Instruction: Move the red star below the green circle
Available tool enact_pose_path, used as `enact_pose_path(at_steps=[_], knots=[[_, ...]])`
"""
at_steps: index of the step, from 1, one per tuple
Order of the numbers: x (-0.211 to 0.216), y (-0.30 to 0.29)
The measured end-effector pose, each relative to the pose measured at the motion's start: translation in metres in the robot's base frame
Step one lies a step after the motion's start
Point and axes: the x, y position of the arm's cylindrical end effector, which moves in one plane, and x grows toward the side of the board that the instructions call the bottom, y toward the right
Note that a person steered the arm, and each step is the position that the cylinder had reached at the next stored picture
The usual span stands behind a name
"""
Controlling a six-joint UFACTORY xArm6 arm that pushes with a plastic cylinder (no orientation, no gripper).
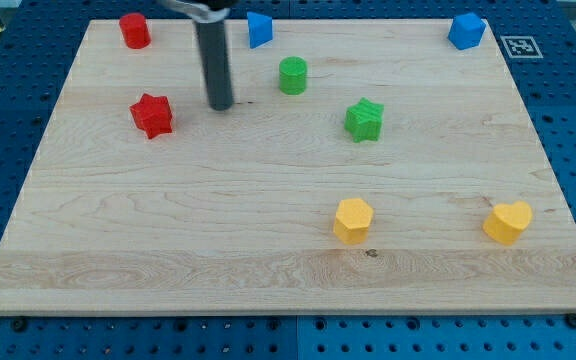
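With no claw to open or shut, my tip point(220, 105) stands between red star point(152, 115) and green circle point(292, 75) near the bench's point(168, 250) top edge, apparently lining up a push.

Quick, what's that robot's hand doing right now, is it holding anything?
No hand or fingers: only a rod. My tip holds nothing, sitting between the red star and green circle, touching neither.
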Motion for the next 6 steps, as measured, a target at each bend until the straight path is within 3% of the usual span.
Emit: enact_pose_path(at_steps=[2,3,5,6], knots=[[-0.034,-0.096],[0.001,-0.105],[0.038,-0.002],[0.056,-0.009]])
